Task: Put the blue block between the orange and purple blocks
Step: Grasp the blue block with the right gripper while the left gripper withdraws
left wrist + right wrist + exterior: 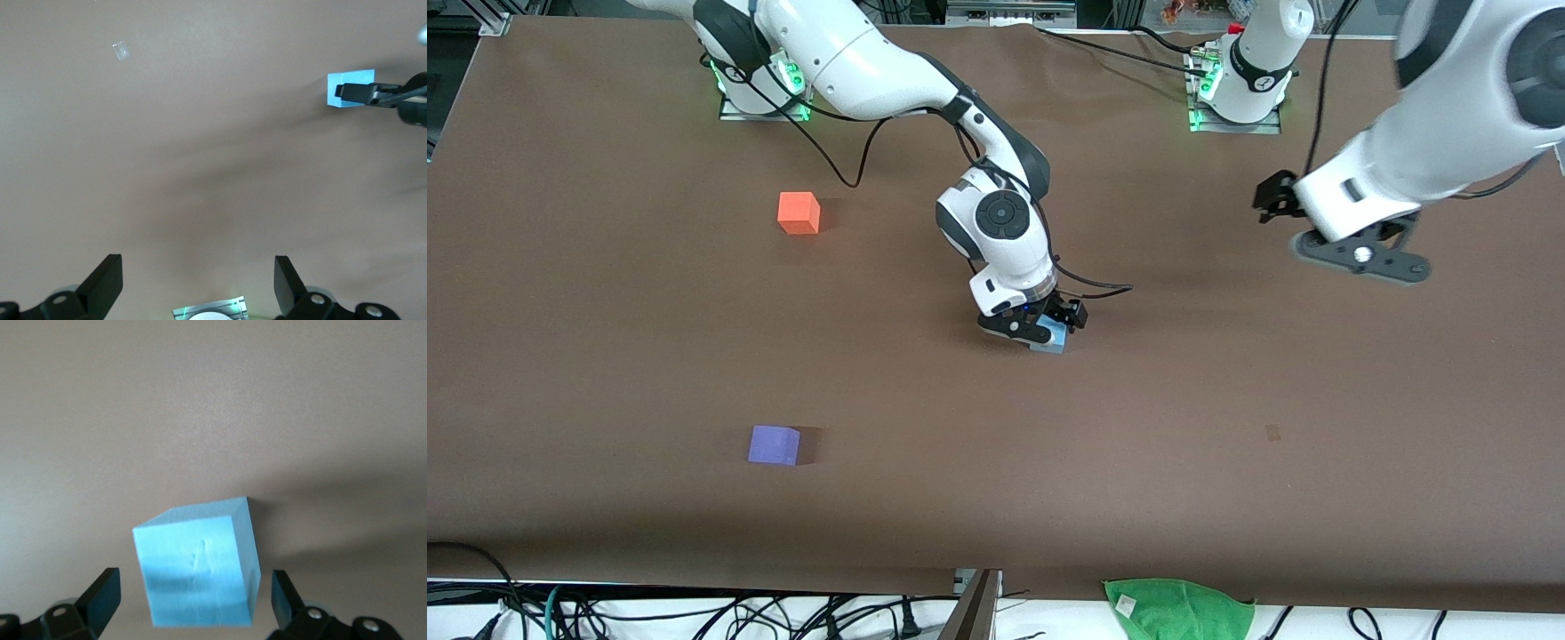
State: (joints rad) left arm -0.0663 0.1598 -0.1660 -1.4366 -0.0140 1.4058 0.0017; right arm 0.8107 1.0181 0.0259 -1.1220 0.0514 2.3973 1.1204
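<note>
The blue block [1053, 341] sits on the brown table near its middle. My right gripper [1040, 331] is coming down over it. In the right wrist view the block [197, 570] stands between the two open fingers [100, 597] with a gap on each side. The orange block [799, 213] lies toward the right arm's end, farther from the front camera. The purple block [774, 444] lies nearer to the camera, roughly in line with it. My left gripper [1362, 258] moves open and empty above the left arm's end of the table. Its wrist view shows the blue block [347, 89].
A green cloth [1178, 609] lies at the table's front edge, with cables [783, 613] along that edge. A small pale mark [1272, 433] is on the table nearer to the camera than the left gripper.
</note>
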